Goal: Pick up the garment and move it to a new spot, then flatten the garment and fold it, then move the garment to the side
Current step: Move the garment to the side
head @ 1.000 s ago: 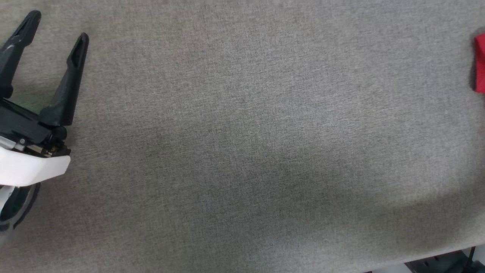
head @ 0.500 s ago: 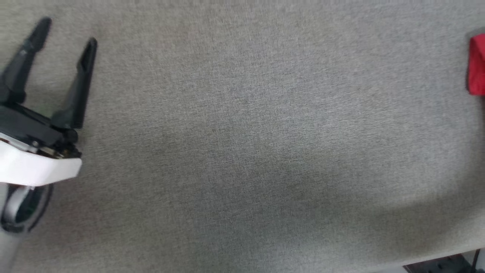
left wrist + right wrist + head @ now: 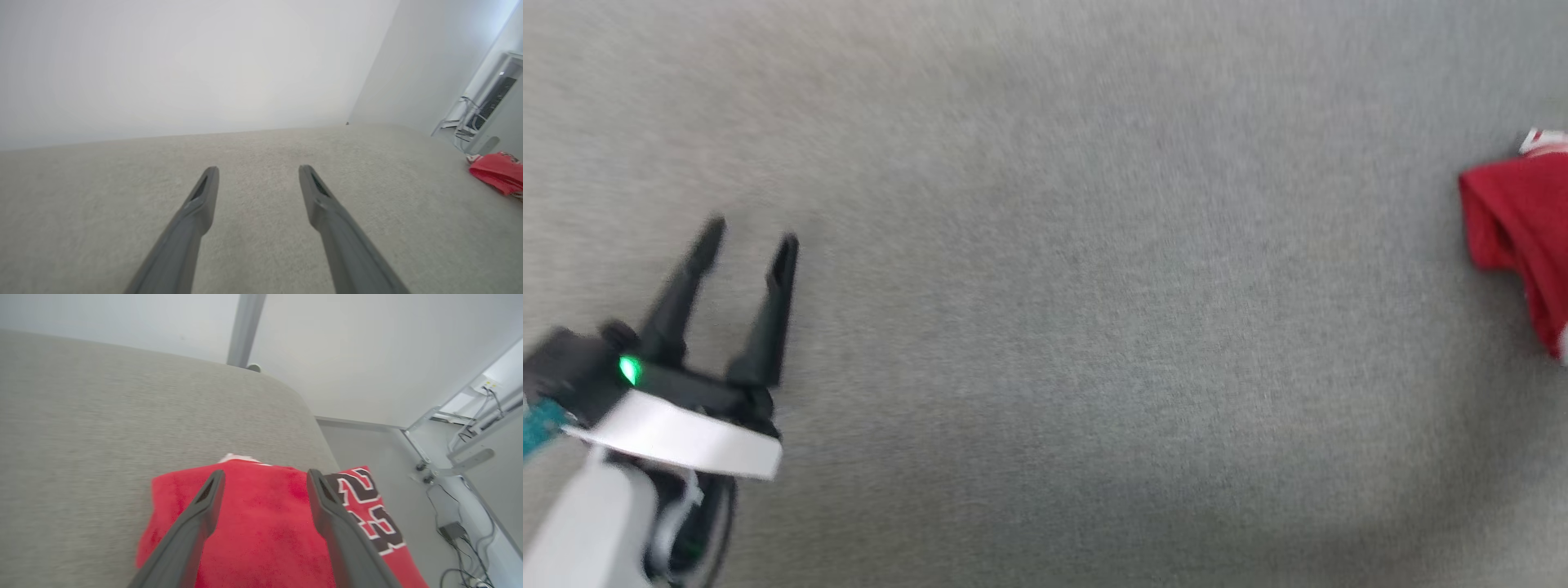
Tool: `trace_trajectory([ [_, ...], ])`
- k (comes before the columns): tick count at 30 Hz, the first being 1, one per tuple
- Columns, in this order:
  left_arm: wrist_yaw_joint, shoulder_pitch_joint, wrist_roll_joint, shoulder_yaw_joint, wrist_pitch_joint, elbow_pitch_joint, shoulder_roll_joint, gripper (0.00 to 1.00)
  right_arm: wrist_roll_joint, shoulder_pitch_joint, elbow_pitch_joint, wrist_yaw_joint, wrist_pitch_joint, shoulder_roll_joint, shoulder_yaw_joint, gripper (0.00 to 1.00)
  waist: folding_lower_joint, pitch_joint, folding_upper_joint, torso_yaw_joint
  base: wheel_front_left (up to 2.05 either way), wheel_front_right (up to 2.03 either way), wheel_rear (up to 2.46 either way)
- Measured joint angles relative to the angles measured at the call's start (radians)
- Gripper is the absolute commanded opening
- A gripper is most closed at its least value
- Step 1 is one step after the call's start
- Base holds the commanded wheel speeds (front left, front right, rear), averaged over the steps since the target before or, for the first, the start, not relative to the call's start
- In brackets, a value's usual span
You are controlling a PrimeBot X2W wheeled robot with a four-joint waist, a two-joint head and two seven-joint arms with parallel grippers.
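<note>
The garment [image 3: 1515,229] is a red folded bundle at the right edge of the grey table [image 3: 1054,245] in the head view. In the right wrist view the garment [image 3: 261,531] lies at the table's edge, part of it with the black "23" hanging over the side. My right gripper [image 3: 265,477] stands open just above the red cloth with nothing between its fingers. At the lower left of the head view my left gripper [image 3: 752,233] is open and empty over bare table. The left wrist view has the left gripper [image 3: 258,171] wide apart and the garment [image 3: 496,176] far off at the right.
The grey table's rounded corner [image 3: 294,400] drops to the floor beside the garment. A metal post [image 3: 245,330] stands behind the table. Cables and a power unit [image 3: 451,531] lie on the floor at the right. A white wall [image 3: 184,61] runs behind the table's far edge.
The head camera has shifted, bringing more of the red garment into view at the right. My left gripper sits lower and further right in the picture, still open.
</note>
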Motion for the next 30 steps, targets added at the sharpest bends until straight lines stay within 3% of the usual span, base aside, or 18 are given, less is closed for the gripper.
trace_trajectory([
  [6,0.0,0.108,0.005,0.016,0.0,0.081,-0.078,1.0,0.104,0.082,0.061,0.0,-0.115,0.008,0.169,1.0,0.0,-0.124,0.0,0.046,0.0,0.0,0.0],
  [11,0.0,0.18,0.005,0.029,0.0,0.134,-0.124,1.0,0.178,0.139,0.109,0.0,-0.212,0.072,0.24,1.0,0.0,-0.216,0.0,0.091,0.0,0.0,0.0],
  [20,0.0,0.293,0.011,0.062,0.0,0.155,-0.175,1.0,0.236,0.276,0.087,0.0,-0.327,0.176,0.261,1.0,0.0,-0.351,0.0,0.16,0.0,0.0,0.0],
  [30,0.0,0.38,0.044,0.11,0.0,0.114,-0.209,1.0,0.222,0.385,-0.037,0.0,-0.358,0.227,0.26,1.0,0.0,-0.431,0.0,0.184,0.0,0.0,0.0],
])
